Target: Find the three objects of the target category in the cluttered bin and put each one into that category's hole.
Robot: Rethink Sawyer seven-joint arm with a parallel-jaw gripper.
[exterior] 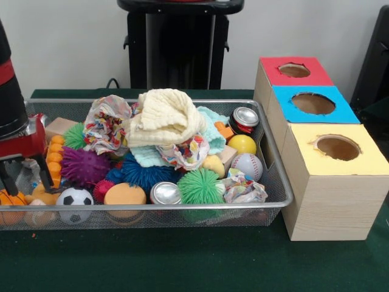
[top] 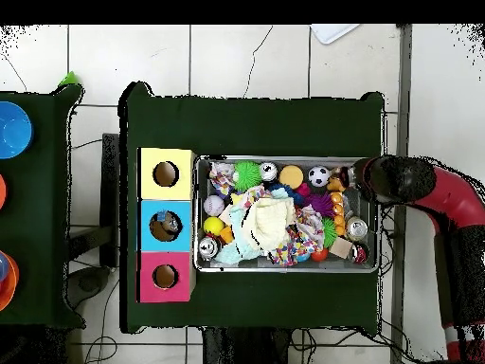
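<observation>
The silver wire-mesh bin [exterior: 152,207] is full of toys; it also shows in the overhead view [top: 284,268]. My gripper [exterior: 26,182] reaches down into its left end in the front view, which is its right end in the overhead view [top: 355,178]. The fingers [exterior: 45,176] stand apart. A pale, translucent crinkly piece [exterior: 30,165] sits between them; I cannot tell whether they touch it. No other clear plastic container shows among the clutter. The blue-topped box's hole [exterior: 313,103] is the middle one of three, and something glints inside it in the overhead view [top: 165,226].
The red-topped box [exterior: 294,70] and the yellow-topped box [exterior: 338,147] flank the blue one. In the bin lie a cream cloth [exterior: 164,115], dotted paper wads [exterior: 106,125], silver cans [exterior: 165,193], spiky balls [exterior: 200,185] and a soccer ball [exterior: 75,198].
</observation>
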